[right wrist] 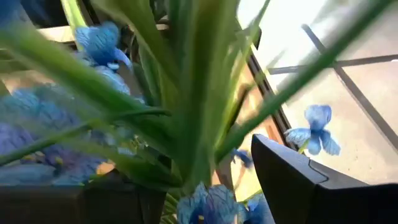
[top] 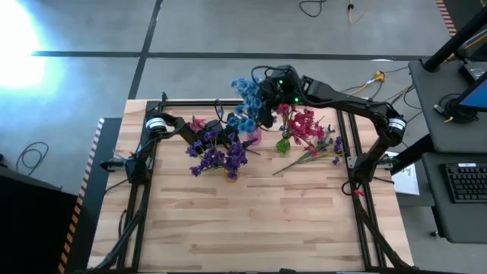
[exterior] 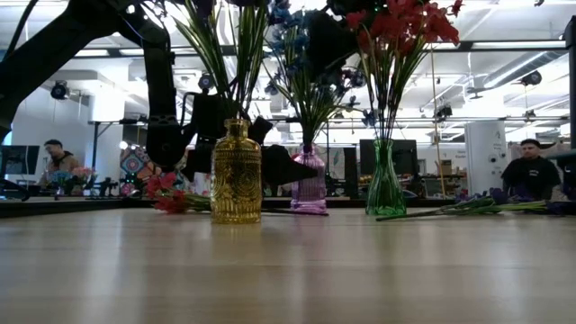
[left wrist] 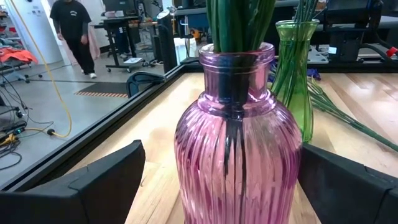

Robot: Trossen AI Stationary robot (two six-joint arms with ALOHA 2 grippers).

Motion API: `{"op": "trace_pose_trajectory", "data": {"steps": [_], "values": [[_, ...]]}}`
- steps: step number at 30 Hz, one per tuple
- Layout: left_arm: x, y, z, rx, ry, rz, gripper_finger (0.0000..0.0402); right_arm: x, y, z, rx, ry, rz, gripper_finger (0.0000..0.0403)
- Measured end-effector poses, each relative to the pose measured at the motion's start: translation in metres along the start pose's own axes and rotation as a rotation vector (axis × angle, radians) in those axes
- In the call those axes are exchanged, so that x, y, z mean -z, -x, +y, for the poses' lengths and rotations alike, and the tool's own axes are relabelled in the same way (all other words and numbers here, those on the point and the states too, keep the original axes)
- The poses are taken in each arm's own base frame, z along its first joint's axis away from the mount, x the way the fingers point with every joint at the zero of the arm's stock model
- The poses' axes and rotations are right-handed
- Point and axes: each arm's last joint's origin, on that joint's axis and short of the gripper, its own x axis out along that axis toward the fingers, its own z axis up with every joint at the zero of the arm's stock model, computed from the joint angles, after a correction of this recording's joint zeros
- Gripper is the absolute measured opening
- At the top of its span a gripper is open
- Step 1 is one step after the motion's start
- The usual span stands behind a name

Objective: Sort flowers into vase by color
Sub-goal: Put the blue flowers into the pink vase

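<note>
Your left gripper (left wrist: 227,186) is straddling the pink vase (left wrist: 239,143) with fingers released; your right gripper (top: 266,95) is closing around blue flowers (top: 247,91) near the surface's far edge.

Three vases stand in a row near the counter's (top: 251,221) far edge. Left vase (exterior: 236,173), middle vase (exterior: 309,182) and right vase (exterior: 384,180) each hold flowers (top: 306,125). Loose sprigs (top: 310,156) lie on the counter right of the right vase. Left pincer (left wrist: 224,180) straddles the middle vase; right pincer (top: 262,103) sits among the stems above it.
</note>
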Motion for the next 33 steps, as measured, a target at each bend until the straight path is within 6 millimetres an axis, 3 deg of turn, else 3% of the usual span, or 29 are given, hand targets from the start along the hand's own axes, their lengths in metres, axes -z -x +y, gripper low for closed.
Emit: {"op": "trace_pose_trajectory", "data": {"steps": [8, 21, 33], "values": [[0.0000, 0.0000, 0.0000, 0.000, 0.000, 0.000, 0.0382, -0.0045, 0.0024, 0.0000, 0.001, 0.009, -0.014, 0.0181], [0.0000, 0.0000, 0.0000, 0.000, 0.000, 0.000, 0.0382, -0.0013, 0.0030, 0.0008, -0.006, 0.008, 0.020, 0.0027], [0.0000, 0.0000, 0.0000, 0.000, 0.000, 0.000, 0.0382, 0.0003, 0.0031, 0.0011, -0.009, 0.012, 0.036, 0.0017]]}}
